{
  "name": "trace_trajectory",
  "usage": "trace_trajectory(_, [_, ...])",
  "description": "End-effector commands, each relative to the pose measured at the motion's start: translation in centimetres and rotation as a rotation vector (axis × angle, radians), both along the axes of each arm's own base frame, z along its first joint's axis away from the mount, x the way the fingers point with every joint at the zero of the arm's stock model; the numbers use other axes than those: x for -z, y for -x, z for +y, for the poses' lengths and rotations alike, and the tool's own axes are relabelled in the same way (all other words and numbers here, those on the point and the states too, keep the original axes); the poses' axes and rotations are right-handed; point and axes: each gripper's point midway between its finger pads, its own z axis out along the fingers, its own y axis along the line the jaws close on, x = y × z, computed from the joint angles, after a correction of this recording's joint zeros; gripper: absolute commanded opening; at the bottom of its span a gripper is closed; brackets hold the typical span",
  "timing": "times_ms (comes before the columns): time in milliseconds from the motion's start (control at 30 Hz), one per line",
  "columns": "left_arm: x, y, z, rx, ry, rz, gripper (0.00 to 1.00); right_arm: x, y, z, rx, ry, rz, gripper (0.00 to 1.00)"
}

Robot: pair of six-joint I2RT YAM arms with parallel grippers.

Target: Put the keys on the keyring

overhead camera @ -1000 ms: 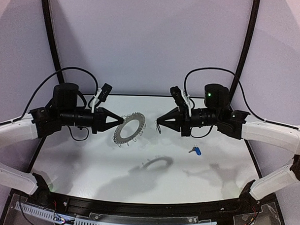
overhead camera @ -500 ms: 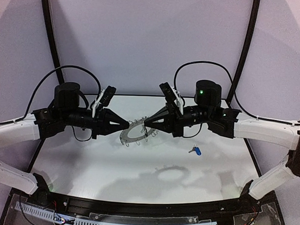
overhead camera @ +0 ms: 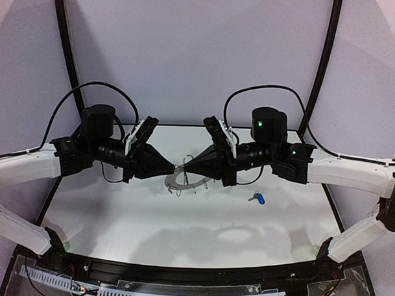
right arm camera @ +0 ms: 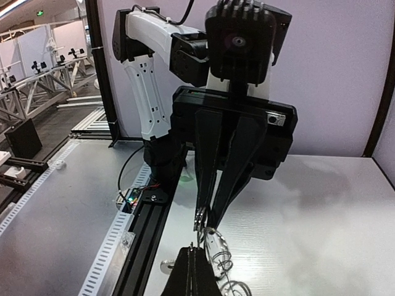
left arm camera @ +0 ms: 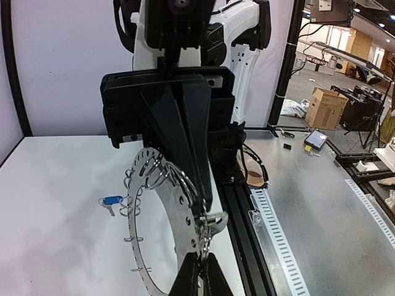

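Observation:
My left gripper (overhead camera: 171, 166) is shut on the rim of the keyring (overhead camera: 183, 180), a flat grey ring with wire clips, and holds it above the table. In the left wrist view its tips (left arm camera: 202, 262) pinch the keyring (left arm camera: 165, 206) at the bottom. My right gripper (overhead camera: 185, 166) meets it tip to tip, shut on a small silver wire clip (left arm camera: 214, 220) that touches the ring's rim. That clip (right arm camera: 213, 239) shows just past the right gripper (right arm camera: 196, 253). The blue-tagged key (overhead camera: 258, 198) lies on the table to the right, also seen in the left wrist view (left arm camera: 111, 200).
The white table (overhead camera: 117, 216) ends in a black rail with a slotted strip (overhead camera: 179, 291) at the near edge. Both arm bases stand at the near corners. Black cables loop above both wrists. Purple walls close in the back.
Both grippers have moved toward each other at the table's middle. The ring has tipped from facing the camera to nearly flat. The right gripper's tip has reached the ring's rim.

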Motion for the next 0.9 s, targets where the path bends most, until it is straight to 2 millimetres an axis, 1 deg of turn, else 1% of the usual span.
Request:
trace_trajectory(0, [-1.9,1.1,-0.2,0.082,0.040,-0.038,0.01,-0.8,-0.4,0.8,0.049,-0.026,-0.098,0.00])
trace_trajectory(67, [-1.6,1.0,-0.5,0.083,0.016,0.008,0.01,-0.8,-1.3,0.8,0.117,-0.018,-0.140,0.00])
trace_trajectory(167, [-1.7,0.6,-0.6,0.061,0.016,0.031,0.01,-1.0,-1.6,0.3,0.154,-0.022,-0.166,0.00])
trace_trajectory(333, [-1.1,0.1,-0.6,0.031,-0.014,0.044,0.01,-1.5,-1.5,-0.8,0.194,-0.024,-0.191,0.00])
trace_trajectory(367, [-1.3,-0.1,-0.7,0.024,-0.012,0.038,0.01,-1.6,-1.5,-1.0,0.199,-0.023,-0.195,0.00])
trace_trajectory(400, [-0.8,-0.2,-0.6,0.015,-0.048,0.053,0.01,-1.5,-1.4,-1.2,0.203,-0.007,-0.193,0.00])
trace_trajectory(433, [-1.0,-0.3,-0.7,0.012,-0.054,0.052,0.01,-1.5,-1.3,-1.4,0.202,-0.001,-0.193,0.00])
trace_trajectory(467, [-0.8,-0.3,-0.7,0.012,-0.076,0.062,0.01,-1.6,-1.3,-1.5,0.205,0.001,-0.190,0.00])
trace_trajectory(600, [-0.4,-0.5,-0.7,0.003,-0.103,0.083,0.01,-2.0,-1.2,-1.2,0.190,0.006,-0.168,0.00])
trace_trajectory(700, [-0.4,-0.5,-0.8,0.003,-0.101,0.087,0.01,-1.6,-1.4,-0.9,0.191,0.026,-0.161,0.00])
trace_trajectory(867, [-0.2,-1.2,-1.0,-0.025,-0.117,0.098,0.01,-1.5,-1.4,-0.3,0.185,0.046,-0.172,0.00])
